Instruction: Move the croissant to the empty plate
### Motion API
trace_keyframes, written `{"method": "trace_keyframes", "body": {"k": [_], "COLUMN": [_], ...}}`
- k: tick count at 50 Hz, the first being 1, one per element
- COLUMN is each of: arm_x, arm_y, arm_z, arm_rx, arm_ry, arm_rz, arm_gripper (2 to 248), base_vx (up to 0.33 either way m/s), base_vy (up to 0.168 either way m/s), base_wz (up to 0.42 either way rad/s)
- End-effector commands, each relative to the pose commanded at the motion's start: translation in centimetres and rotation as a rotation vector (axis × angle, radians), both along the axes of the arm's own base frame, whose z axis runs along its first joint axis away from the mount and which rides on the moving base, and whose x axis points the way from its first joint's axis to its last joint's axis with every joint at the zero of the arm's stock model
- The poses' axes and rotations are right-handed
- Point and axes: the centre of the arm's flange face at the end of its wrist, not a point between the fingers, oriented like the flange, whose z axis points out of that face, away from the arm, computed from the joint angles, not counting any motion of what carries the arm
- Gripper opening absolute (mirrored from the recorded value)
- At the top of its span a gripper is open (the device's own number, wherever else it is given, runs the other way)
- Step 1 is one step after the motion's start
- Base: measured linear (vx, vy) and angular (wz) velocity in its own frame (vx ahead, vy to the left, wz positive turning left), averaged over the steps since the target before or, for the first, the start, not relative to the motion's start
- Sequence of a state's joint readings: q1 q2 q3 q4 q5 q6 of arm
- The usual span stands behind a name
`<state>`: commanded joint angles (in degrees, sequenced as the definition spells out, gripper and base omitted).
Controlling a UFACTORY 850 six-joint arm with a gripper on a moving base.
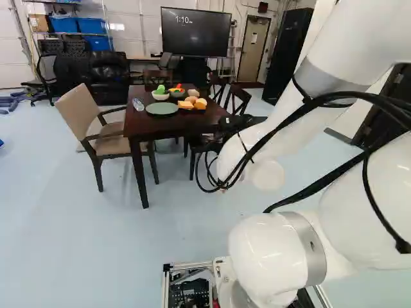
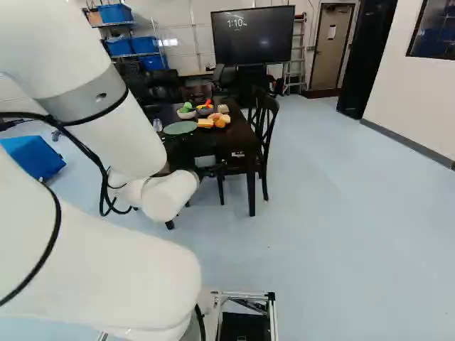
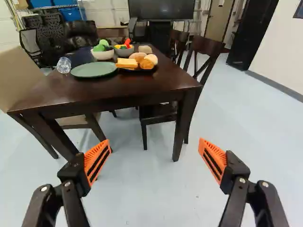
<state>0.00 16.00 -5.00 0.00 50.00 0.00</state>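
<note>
Pincer [image 1: 234, 124] hangs spread wide, apart from table [image 3: 123, 102] edge.

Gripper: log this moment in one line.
gripper open, holding nothing; green plate bare on table; breads on dark plate; transfer not done

fingers [image 3: 97, 161] apart | green plate [image 3: 93, 69] on table [image 3: 118, 90] | breads [image 3: 138, 57] on dark plate [image 3: 135, 70]

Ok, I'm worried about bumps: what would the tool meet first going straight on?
The tool would probably meet the table at its near edge or, passing beneath, the dark chair; depth is unclear.
</note>
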Motion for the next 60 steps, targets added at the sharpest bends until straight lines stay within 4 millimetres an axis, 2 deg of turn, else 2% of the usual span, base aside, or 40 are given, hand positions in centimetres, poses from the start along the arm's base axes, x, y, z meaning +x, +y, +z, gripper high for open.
{"method": "trace_keyframes", "body": {"k": [60], "arm_x": [0.00], "arm_y": [0.00], "arm_z": [0.00], "arm_rx": [0.000], "arm_ry": [0.000], "arm_rz": [0.000], "arm_gripper": [247], "base_vx": [0.077], "base_vy": [-0.018], "base_wz": [0.133]}}
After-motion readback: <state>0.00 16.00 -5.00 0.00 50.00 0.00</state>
